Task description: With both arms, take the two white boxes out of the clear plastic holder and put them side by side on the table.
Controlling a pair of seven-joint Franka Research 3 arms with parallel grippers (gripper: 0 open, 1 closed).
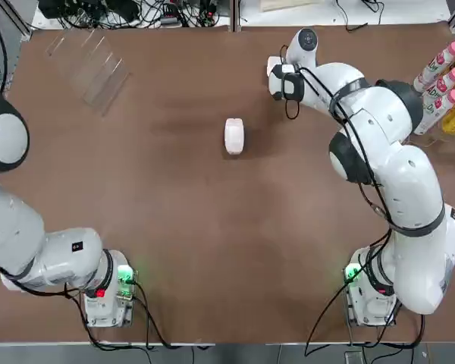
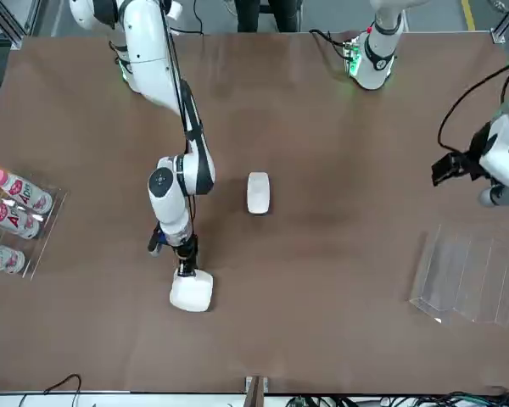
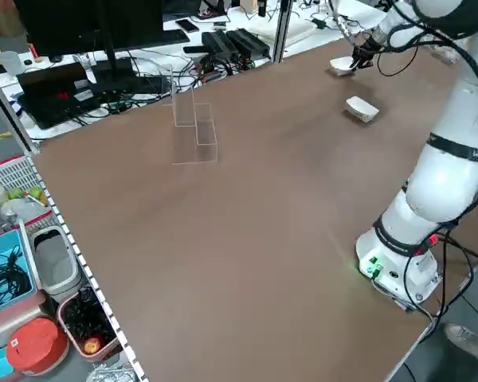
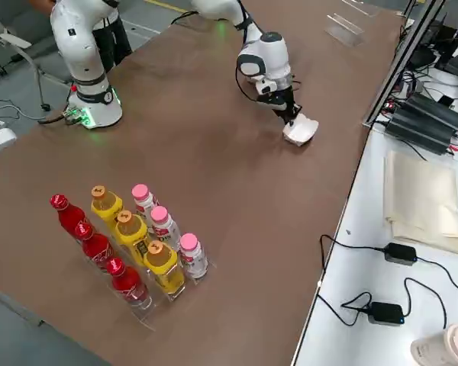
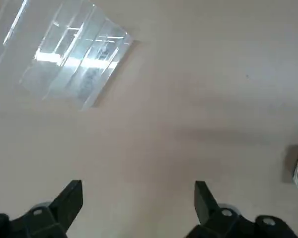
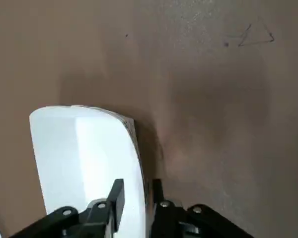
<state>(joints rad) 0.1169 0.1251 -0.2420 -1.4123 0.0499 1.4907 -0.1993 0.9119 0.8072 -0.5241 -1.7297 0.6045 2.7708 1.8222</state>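
Top view: clear plastic holder (image 1: 89, 65) empty at far left of table (image 1: 197, 250); one white box (image 1: 233, 135) mid-table, second box (image 1: 274, 67) far right-centre under right gripper (image 1: 287, 83). Front view: right gripper (image 2: 186, 266) at second box (image 2: 191, 291), box down on table, well apart from first (image 2: 258, 192). Right wrist view: fingers (image 6: 116, 196) part-spread, thin edge of box (image 6: 89, 158) between, letting go by the look. Left wrist view: left gripper (image 5: 138, 198) wide open, empty, above bare table. Judged step: release of 2nd box; next likely needs nudging it beside the 1st.
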